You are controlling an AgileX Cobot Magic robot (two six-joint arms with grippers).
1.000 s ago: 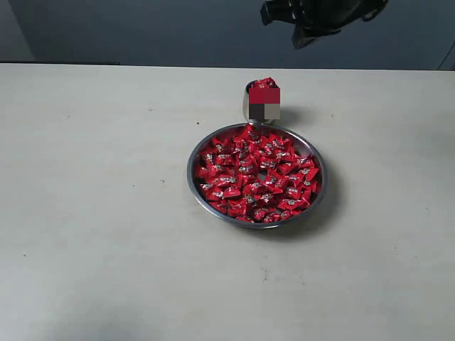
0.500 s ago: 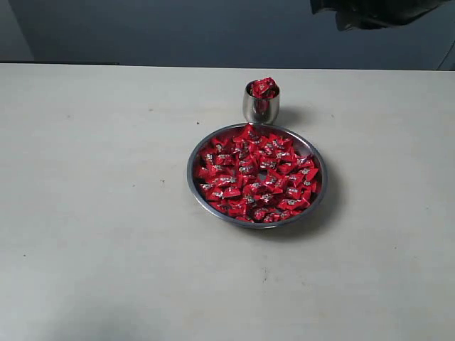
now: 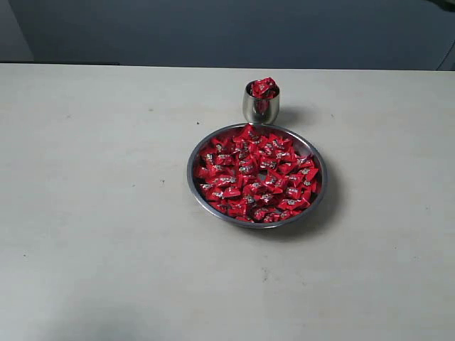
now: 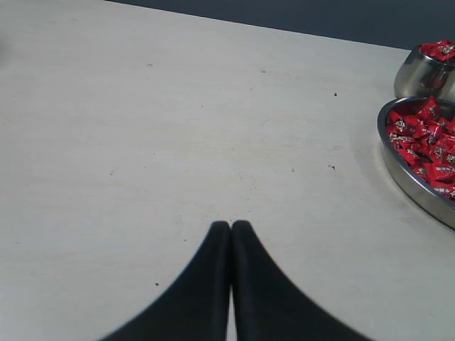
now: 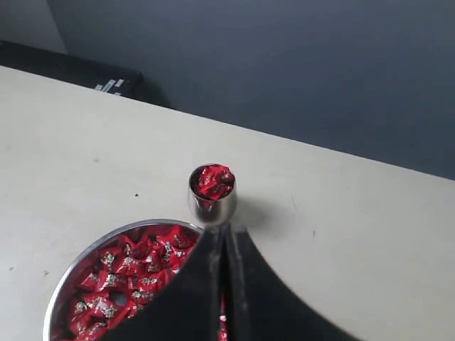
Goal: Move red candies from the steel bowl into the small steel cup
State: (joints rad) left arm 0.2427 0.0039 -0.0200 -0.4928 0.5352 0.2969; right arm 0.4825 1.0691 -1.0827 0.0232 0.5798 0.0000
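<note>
The steel bowl (image 3: 195, 186) sits mid-table, full of red candies (image 3: 256, 174). Just behind it stands the small steel cup (image 3: 260, 108), heaped with red candies (image 3: 264, 87) above its rim. Neither gripper shows in the exterior view. In the right wrist view my right gripper (image 5: 225, 229) is shut and empty, high above the bowl (image 5: 85, 259) with the cup (image 5: 212, 199) just past its tips. In the left wrist view my left gripper (image 4: 230, 225) is shut and empty over bare table, with the bowl (image 4: 412, 177) and cup (image 4: 418, 71) off to one side.
The table (image 3: 92, 213) is a pale, lightly speckled surface with a dark wall behind its far edge. A dark flat object (image 5: 85, 71) lies past the table edge in the right wrist view.
The right arm, seen at the top of the exterior view, has moved right and up and left that view. Bowl, cup and candies have not moved.
</note>
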